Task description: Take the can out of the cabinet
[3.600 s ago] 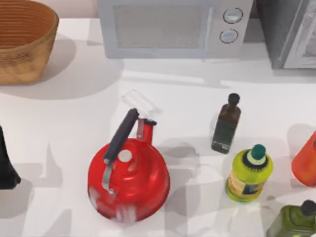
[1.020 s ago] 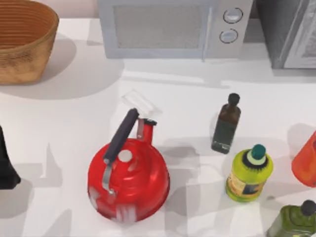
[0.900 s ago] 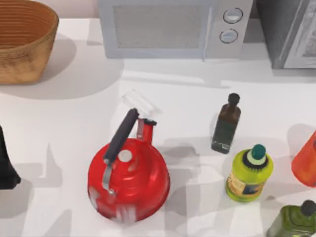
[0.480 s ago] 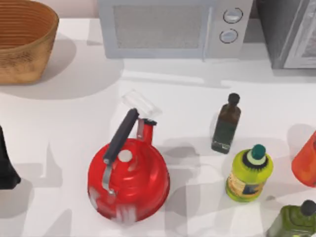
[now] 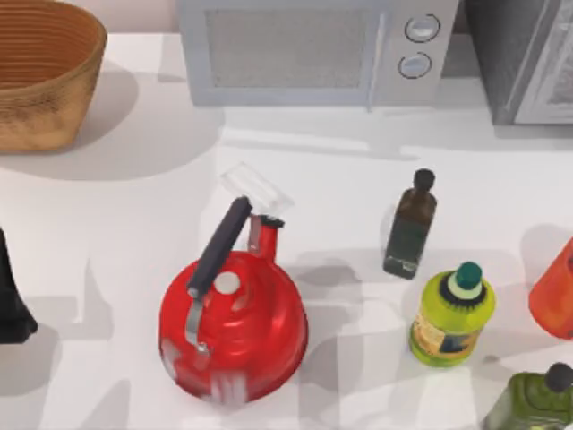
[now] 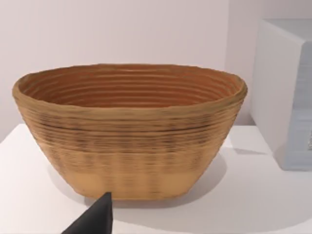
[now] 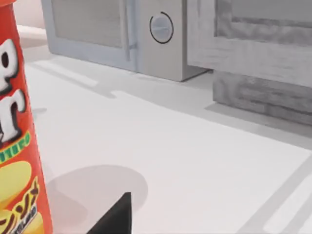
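A: What does the can [image 7: 17,136] look like?

B: Red-orange, tall and upright, with white lettering, a green stripe and pictured yellow chips on its side. From above it is an orange shape cut off by the right edge of the view.

A: Is it in the cabinet [image 5: 528,63]?

B: No. It stands on the white table [image 5: 358,179], well in front of the grey cabinet at the back right corner.

A: And the right gripper [image 7: 114,217]?

B: A dark tip of it shows low over the table, near the can. I cannot tell whether its jaws are spread or pressed together.

A: The left gripper [image 6: 95,219]?

B: Parked at the left side, facing the woven basket [image 6: 129,131]. Its jaws cannot be judged either.

A: Anything different from 3.6 seconds ago?

B: Nothing visibly. The can, the red kettle [image 5: 235,322] and the bottles sit where they were.

A: How crowded is it around the can?

B: The yellow-green bottle [image 5: 452,315] stands just beside it on its left, the green bottle [image 5: 534,401] near it at the front edge, and the dark bottle [image 5: 410,224] a little farther left. Bare table lies between the can and the cabinet, and a wide bare strip runs in front of the microwave [image 5: 313,49].
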